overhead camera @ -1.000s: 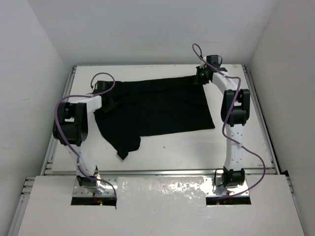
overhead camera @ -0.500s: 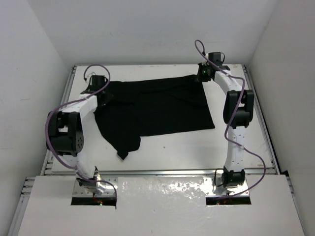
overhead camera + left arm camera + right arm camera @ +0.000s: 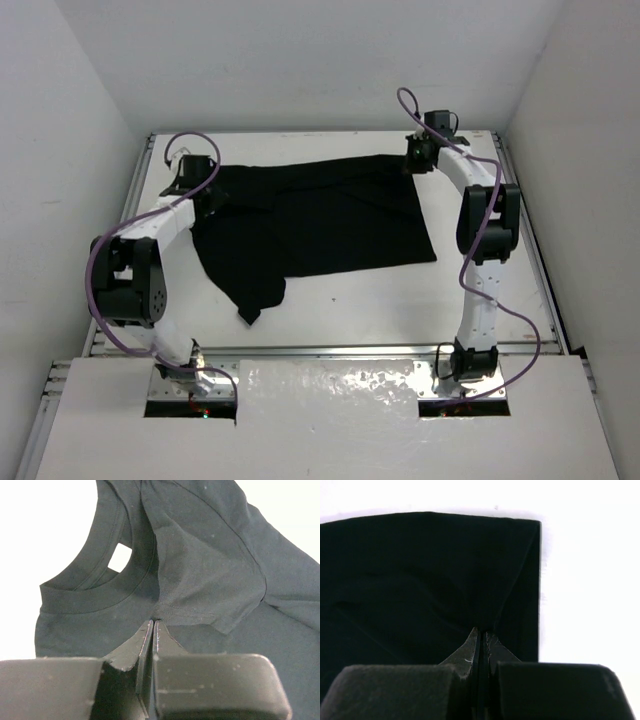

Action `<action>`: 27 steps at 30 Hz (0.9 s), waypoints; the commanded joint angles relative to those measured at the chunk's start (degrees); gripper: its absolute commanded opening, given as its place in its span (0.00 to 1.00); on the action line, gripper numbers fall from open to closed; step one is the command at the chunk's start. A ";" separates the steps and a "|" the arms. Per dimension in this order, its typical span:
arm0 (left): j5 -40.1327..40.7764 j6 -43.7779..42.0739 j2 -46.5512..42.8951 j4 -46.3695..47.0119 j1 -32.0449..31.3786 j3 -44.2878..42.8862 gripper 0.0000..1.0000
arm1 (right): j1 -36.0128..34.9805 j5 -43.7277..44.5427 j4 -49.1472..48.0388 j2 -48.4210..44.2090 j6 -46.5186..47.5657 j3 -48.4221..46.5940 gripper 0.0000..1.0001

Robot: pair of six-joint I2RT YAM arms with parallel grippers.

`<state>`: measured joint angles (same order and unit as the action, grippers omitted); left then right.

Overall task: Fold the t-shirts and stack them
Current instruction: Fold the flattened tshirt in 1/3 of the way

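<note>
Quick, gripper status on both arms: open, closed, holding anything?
Left gripper: closed, pinching a fold of the t-shirt.
Right gripper: closed, pinching the same t-shirt.

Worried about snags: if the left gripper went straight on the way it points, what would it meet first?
The t-shirt: the left gripper is shut on a pinch of it, with its collar and more cloth just ahead. Beyond looks like bare table, though depth is unclear.

t-shirt (image 3: 320, 215) laid on table (image 3: 400, 300), toward far side | left gripper (image 3: 152, 625) closed on its left edge | right gripper (image 3: 481, 632) closed on its far-right corner
</note>
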<state>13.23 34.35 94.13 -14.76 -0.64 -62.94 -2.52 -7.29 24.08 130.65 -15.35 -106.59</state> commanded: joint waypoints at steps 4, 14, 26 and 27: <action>4.95 2.82 -5.27 -0.35 2.22 0.53 0.00 | 0.85 6.23 1.84 -4.18 1.81 -1.34 0.00; 1.36 3.44 -6.50 0.70 2.67 2.90 0.00 | 1.82 7.47 4.31 -3.03 3.49 -3.54 0.00; -4.80 2.92 -7.99 4.13 2.14 8.70 0.00 | 1.82 6.23 4.40 0.57 3.75 -3.80 0.00; -4.88 2.92 -8.43 4.30 2.05 9.32 0.00 | 1.82 6.32 4.49 1.01 3.75 -3.98 0.00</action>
<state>9.74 37.39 89.27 -13.87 1.50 -54.59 -1.23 -1.69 28.86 130.28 -12.58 -108.47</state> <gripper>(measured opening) 0.007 0.002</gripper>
